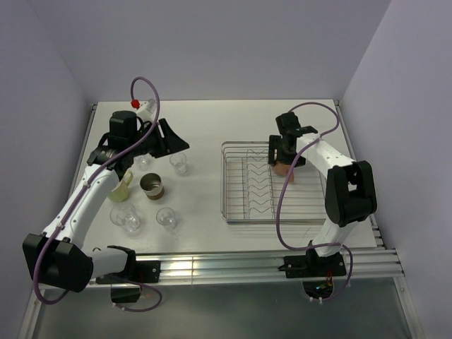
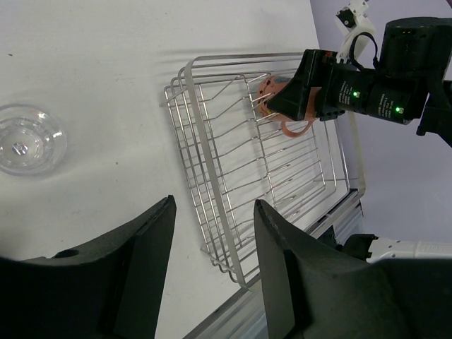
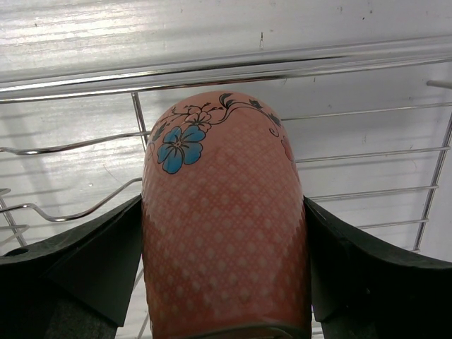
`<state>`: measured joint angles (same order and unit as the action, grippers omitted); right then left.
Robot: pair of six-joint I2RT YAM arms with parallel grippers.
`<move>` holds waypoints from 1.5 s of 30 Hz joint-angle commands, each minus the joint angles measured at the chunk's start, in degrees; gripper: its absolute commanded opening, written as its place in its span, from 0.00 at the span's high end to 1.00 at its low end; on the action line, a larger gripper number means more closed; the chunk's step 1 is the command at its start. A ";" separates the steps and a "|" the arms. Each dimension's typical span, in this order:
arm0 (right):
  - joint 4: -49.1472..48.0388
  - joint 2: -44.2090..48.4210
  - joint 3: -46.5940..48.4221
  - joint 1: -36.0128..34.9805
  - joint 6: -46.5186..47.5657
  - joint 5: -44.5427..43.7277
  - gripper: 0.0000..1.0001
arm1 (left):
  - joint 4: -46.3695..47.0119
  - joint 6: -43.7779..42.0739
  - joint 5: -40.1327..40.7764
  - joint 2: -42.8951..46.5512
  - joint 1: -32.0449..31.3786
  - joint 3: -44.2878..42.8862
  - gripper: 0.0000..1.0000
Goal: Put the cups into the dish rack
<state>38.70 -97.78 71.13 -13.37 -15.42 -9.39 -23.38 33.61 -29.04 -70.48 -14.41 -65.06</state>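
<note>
My right gripper [image 1: 285, 159] is shut on the pink-terracotta mug [image 1: 284, 170], which has a blue flower print, and holds it over the far right part of the chrome dish rack [image 1: 233, 212]. In the right wrist view the mug [image 3: 222, 226] fills the gap between the fingers, with rack wires [image 3: 212, 67] behind it. My left gripper [image 1: 176, 143] is open and empty above the table, near a clear tumbler [image 1: 180, 164]. The brown metallic cup [image 1: 150, 186], the yellow-green mug [image 1: 123, 190] and more tumblers [image 1: 167, 218] stand on the left of the table.
In the left wrist view the open fingers [image 2: 152, 233] frame the rack [image 2: 212, 183], the pink mug [image 2: 268, 92] and one tumbler [image 2: 28, 139]. Two more tumblers [image 1: 126, 216] [image 1: 143, 162] stand by the left arm. Purple walls close in the table.
</note>
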 commanded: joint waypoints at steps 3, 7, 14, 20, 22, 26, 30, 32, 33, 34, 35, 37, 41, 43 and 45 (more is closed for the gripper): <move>-0.64 -0.05 2.34 -0.61 -0.75 -0.72 0.47 | 2.11 -1.35 0.03 -0.45 0.26 0.28 0.44; -0.55 0.13 2.43 -0.70 -0.93 -0.98 0.39 | 2.11 -1.44 0.03 -0.45 0.26 0.19 0.44; -0.64 0.31 3.05 -0.61 -1.19 -1.42 0.31 | 2.28 -1.44 0.03 -0.63 0.26 0.54 0.43; -0.55 0.48 4.01 -0.61 -1.37 -1.51 0.30 | 2.19 -1.52 0.21 -0.80 0.26 0.55 0.42; -0.55 0.66 4.27 -0.61 -1.37 -1.77 0.30 | 2.11 -1.61 0.21 -0.89 0.26 0.55 0.42; -0.47 0.92 4.80 -0.70 -1.19 -2.30 0.29 | 2.28 -1.52 0.21 -0.98 0.26 0.72 0.42; -0.03 0.22 5.42 -0.61 -0.93 -2.04 0.33 | 1.93 -1.61 0.38 -0.98 0.26 0.63 0.42; -0.03 0.04 5.16 -0.61 -0.84 -1.78 0.40 | 1.93 -1.70 0.56 -0.98 0.26 0.55 0.42; 0.06 0.04 4.81 -0.61 -0.67 -1.69 0.41 | 1.93 -1.70 0.56 -0.98 0.26 0.55 0.42; 0.06 -0.04 4.63 -0.61 -0.49 -1.69 0.41 | 1.93 -1.70 0.39 -1.06 0.26 0.55 0.42; 0.15 -0.13 4.45 -0.70 -0.31 -1.60 0.43 | 2.02 -1.61 0.38 -1.15 0.26 0.55 0.42; 0.06 -0.13 3.75 -0.61 0.04 -0.99 0.44 | 2.11 -1.53 0.12 -1.42 0.26 0.55 0.42; 0.24 -1.01 2.61 -0.61 0.48 0.07 0.54 | 2.11 -1.52 0.03 -1.68 0.26 0.63 0.42; 0.50 -1.45 2.34 -0.70 0.65 0.42 0.58 | 2.11 -1.61 0.03 -1.77 0.26 0.55 0.42; 0.85 -2.24 2.34 -0.78 0.83 0.42 0.60 | 1.93 -1.70 -0.05 -1.77 0.26 0.46 0.42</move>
<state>40.01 -98.76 72.93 -13.58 -15.49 -9.04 -23.35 33.54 -29.02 -72.49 -14.41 -64.84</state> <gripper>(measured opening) 0.864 0.578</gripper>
